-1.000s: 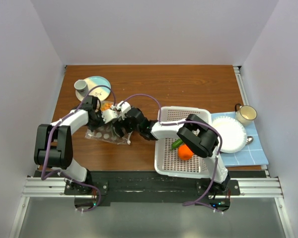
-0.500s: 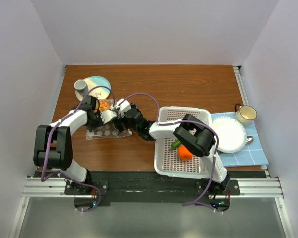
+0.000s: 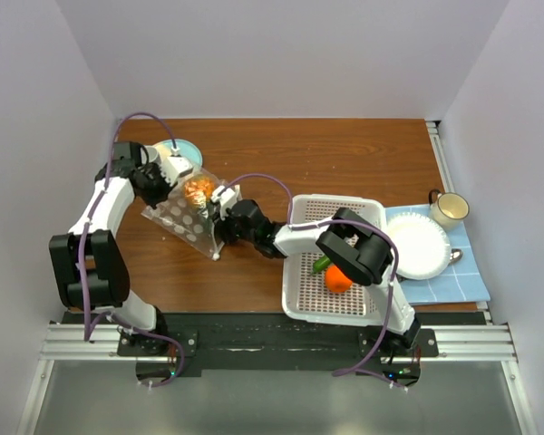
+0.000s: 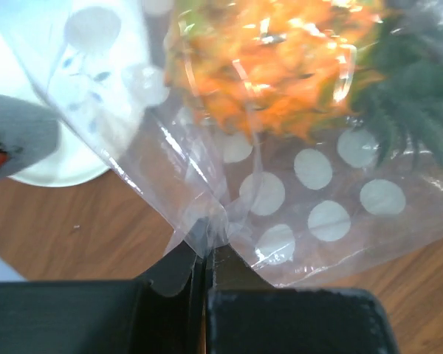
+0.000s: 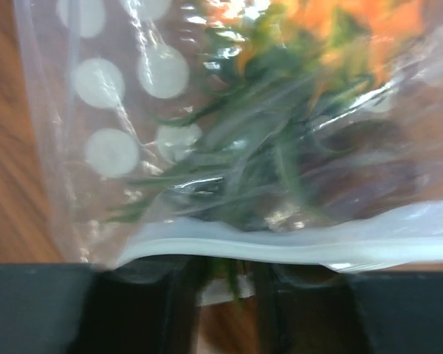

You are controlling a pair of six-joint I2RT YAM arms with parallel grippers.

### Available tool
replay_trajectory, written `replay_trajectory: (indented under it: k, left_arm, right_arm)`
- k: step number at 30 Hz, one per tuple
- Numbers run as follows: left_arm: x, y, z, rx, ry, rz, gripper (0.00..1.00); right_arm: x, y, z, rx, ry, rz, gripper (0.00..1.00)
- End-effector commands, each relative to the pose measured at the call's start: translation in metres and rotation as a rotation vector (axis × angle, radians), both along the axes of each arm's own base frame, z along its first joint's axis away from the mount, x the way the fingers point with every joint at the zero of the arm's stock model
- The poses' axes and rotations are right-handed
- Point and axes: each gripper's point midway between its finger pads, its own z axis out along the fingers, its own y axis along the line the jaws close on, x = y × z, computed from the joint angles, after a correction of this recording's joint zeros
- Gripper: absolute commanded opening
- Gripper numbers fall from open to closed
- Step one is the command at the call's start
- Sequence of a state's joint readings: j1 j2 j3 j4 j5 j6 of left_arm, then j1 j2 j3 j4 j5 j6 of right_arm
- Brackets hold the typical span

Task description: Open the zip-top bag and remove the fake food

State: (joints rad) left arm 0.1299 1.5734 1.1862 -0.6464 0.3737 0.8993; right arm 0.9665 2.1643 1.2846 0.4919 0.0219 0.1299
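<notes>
One zip-top bag (image 3: 186, 222), corner pinched in the closed left gripper (image 4: 207, 258), right gripper (image 5: 229, 276) half-closed at the zip edge, grip can't be told, fake food (image 4: 273, 59) seen inside.

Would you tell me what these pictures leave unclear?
- Right wrist view: blur hides whether the right gripper grips the clear white-dotted plastic zip-top bag.
- Left wrist view: the top edge cuts off the orange fake food inside.
- Top view: the right arm covers part of the white perforated plastic basket.
</notes>
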Motion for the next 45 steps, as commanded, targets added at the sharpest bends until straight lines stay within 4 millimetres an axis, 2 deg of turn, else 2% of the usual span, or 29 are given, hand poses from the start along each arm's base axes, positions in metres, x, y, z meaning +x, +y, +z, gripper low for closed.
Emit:
replay_trajectory:
  k: [1, 2, 4, 8, 9, 11, 12, 14, 15, 20, 24, 25, 27, 28, 32, 33, 35, 36, 39, 45]
  left_arm:
    - [-0.012, -0.016, -0.02, -0.089, 0.063, -0.003, 0.0]
    - [-0.011, -0.016, -0.023, -0.092, 0.064, 0.003, 0.0]
    - [-0.016, -0.019, -0.033, -0.108, 0.086, 0.006, 0.0]
    - [-0.016, -0.017, -0.046, -0.101, 0.088, 0.022, 0.0]
    - [-0.015, -0.013, -0.048, -0.085, 0.086, 0.03, 0.0]
    - [-0.015, -0.01, -0.055, -0.073, 0.085, 0.04, 0.0]
    - [-0.015, -0.009, -0.058, -0.064, 0.084, 0.044, 0.0]
    - [-0.015, -0.004, -0.062, -0.039, 0.077, 0.056, 0.0]
    - [-0.015, -0.001, -0.064, -0.024, 0.077, 0.062, 0.0]
    - [-0.018, 0.007, -0.069, 0.025, 0.062, 0.073, 0.0]
    - [-0.02, 0.012, -0.068, 0.057, 0.049, 0.079, 0.0]
    - [-0.022, 0.012, -0.07, 0.061, 0.052, 0.078, 0.0]
    - [-0.023, 0.013, -0.069, 0.066, 0.047, 0.078, 0.0]
    - [-0.023, 0.013, -0.069, 0.065, 0.047, 0.079, 0.0]
    - [-0.023, 0.012, -0.068, 0.055, 0.047, 0.078, 0.0]
    - [-0.023, 0.011, -0.068, 0.053, 0.05, 0.077, 0.0]
    - [-0.023, 0.011, -0.068, 0.052, 0.053, 0.076, 0.0]
    - [-0.023, 0.011, -0.068, 0.05, 0.054, 0.076, 0.0]
    - [-0.023, 0.009, -0.067, 0.041, 0.057, 0.075, 0.0]
    - [-0.018, 0.007, -0.061, 0.016, 0.047, 0.113, 0.0]
  right_arm:
    - [-0.008, 0.008, 0.042, 0.101, 0.013, 0.03, 0.15]
    - [-0.01, 0.006, 0.043, 0.104, 0.019, 0.029, 0.05]
    - [-0.014, 0.004, 0.047, 0.116, 0.029, 0.027, 0.0]
    - [-0.023, -0.011, 0.054, 0.107, 0.038, 0.019, 0.0]
    - [-0.024, -0.015, 0.064, 0.113, 0.029, 0.014, 0.0]
    - [-0.029, -0.026, 0.062, 0.078, 0.047, 0.003, 0.0]
    - [-0.029, -0.03, 0.075, 0.083, 0.031, -0.002, 0.0]
    - [-0.035, -0.044, 0.072, 0.046, 0.046, -0.02, 0.0]
    - [-0.035, -0.05, 0.084, 0.055, 0.029, -0.037, 0.0]
    - [-0.046, -0.081, 0.08, -0.048, 0.054, -0.069, 0.0]
    - [-0.057, -0.092, 0.085, -0.075, 0.068, -0.047, 0.0]
    - [-0.064, -0.098, 0.077, -0.117, 0.101, -0.034, 0.0]
    - [-0.072, -0.099, 0.077, -0.151, 0.127, 0.007, 0.0]
    - [-0.079, -0.108, 0.068, -0.205, 0.164, 0.011, 0.0]
    - [-0.095, -0.121, 0.071, -0.218, 0.197, 0.035, 0.0]
    - [-0.098, -0.123, 0.086, -0.186, 0.18, 0.038, 0.0]
    - [-0.101, -0.129, 0.095, -0.164, 0.163, 0.038, 0.0]
    - [-0.102, -0.131, 0.11, -0.135, 0.144, 0.034, 0.0]
    - [-0.101, -0.139, 0.13, -0.121, 0.099, 0.02, 0.0]
    - [-0.101, -0.149, 0.147, -0.165, 0.074, 0.02, 0.0]
